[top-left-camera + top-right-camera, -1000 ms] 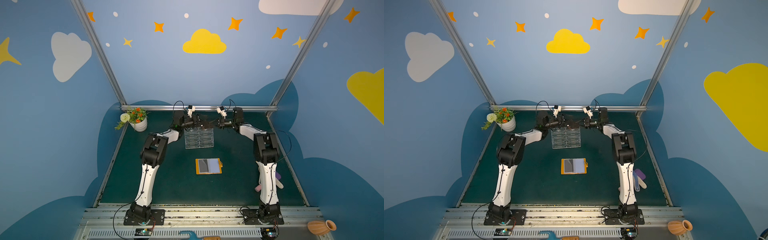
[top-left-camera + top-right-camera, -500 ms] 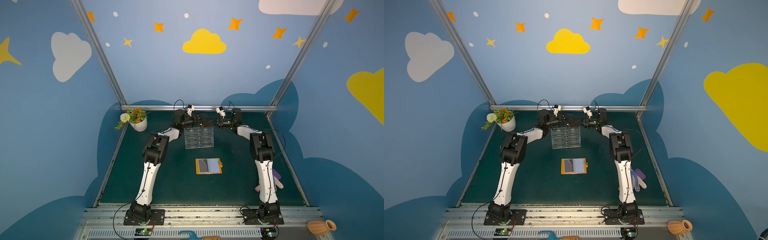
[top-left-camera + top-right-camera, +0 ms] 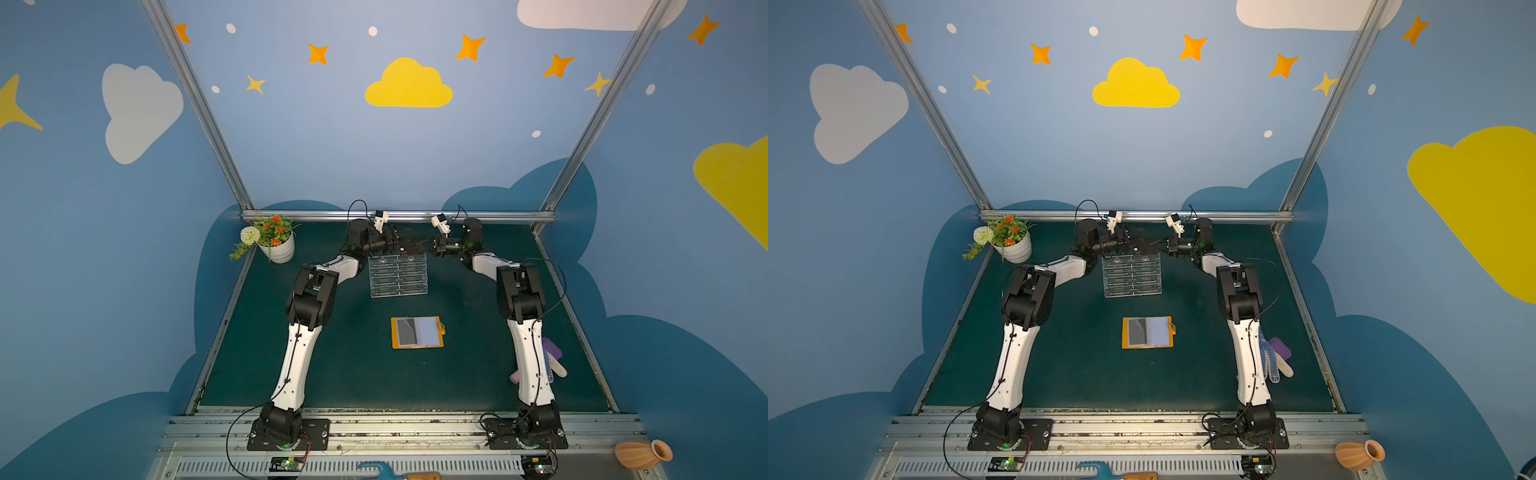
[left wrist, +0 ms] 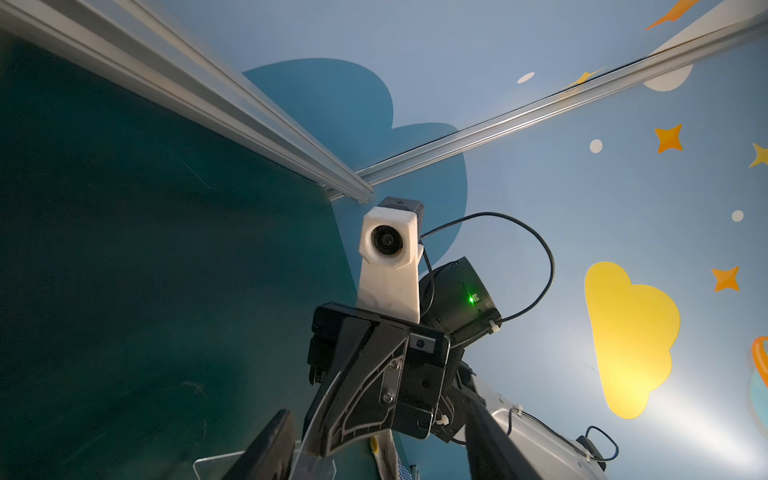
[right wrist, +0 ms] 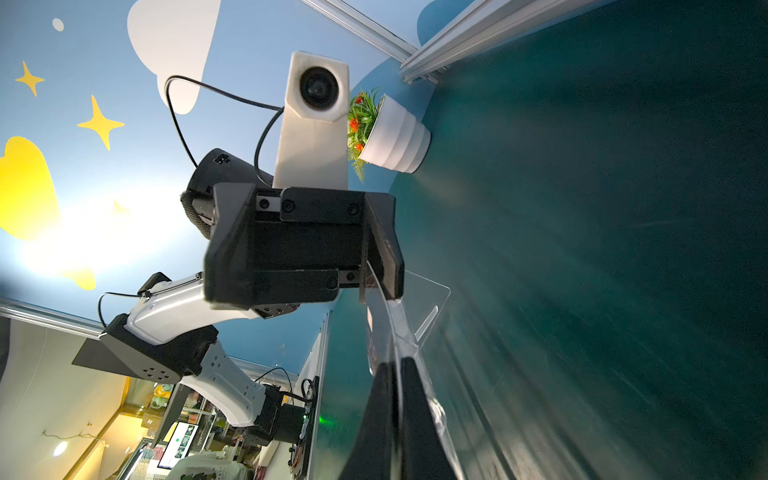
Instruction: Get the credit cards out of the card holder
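Note:
The orange card holder [image 3: 417,332] [image 3: 1147,332] lies open and flat mid-table, with a grey panel under its left clear sleeve. Both grippers meet at the back, above the clear acrylic stand [image 3: 398,275]. One dark credit card [image 3: 409,248] [image 3: 1144,248] hangs between them. My right gripper [image 3: 426,245] [image 5: 392,365] is shut on that card, which runs edge-on [image 5: 376,316] toward the left gripper. My left gripper [image 3: 395,243] [image 4: 374,449] is open, its jaws wide apart. The card's thin edge [image 4: 324,403] lies close to one left finger [image 5: 386,249].
A white pot of flowers [image 3: 272,241] stands at the back left corner. A metal rail [image 3: 399,216] runs just behind the grippers. A purple item and a dotted glove [image 3: 1277,357] lie by the right arm's base. A clay vase [image 3: 642,455] sits off the table, front right.
The right arm's elbow has drawn in slightly to the left. Both grippers stay above the stand with the card between them; the left jaws look marginally wider.

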You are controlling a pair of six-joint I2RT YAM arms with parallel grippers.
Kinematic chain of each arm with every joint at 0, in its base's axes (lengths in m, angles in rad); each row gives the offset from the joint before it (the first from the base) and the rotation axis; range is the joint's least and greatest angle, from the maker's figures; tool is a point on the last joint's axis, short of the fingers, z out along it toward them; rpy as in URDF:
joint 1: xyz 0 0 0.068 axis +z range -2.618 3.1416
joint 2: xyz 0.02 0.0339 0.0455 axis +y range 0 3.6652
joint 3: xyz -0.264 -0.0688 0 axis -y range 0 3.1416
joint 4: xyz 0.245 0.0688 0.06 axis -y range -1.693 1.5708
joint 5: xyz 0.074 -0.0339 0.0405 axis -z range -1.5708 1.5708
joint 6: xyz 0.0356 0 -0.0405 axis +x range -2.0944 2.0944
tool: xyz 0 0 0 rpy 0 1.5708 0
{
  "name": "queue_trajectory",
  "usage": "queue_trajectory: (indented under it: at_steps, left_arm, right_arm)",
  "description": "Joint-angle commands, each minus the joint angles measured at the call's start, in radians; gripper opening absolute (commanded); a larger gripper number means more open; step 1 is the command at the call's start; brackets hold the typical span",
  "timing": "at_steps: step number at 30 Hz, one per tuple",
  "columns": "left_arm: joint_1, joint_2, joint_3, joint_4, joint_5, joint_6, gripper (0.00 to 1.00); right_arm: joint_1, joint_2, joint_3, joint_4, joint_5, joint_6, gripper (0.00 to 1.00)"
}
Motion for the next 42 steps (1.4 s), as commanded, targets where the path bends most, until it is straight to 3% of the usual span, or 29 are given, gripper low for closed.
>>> queue_trajectory:
  at_steps: [1,22,42]
  left_arm:
    - [0.005,0.01,0.029,0.047,0.036,0.002,0.64]
    - [0.015,0.005,0.024,0.029,0.04,0.011,0.71]
    - [0.033,-0.067,-0.035,0.051,0.025,0.002,0.81]
  right_arm:
    - [-0.011,0.027,-0.01,0.047,0.007,-0.021,0.0]
    - [-0.011,-0.016,-0.077,-0.032,0.055,-0.222,0.0]
    - [-0.009,-0.039,-0.118,0.008,0.041,-0.236,0.0]
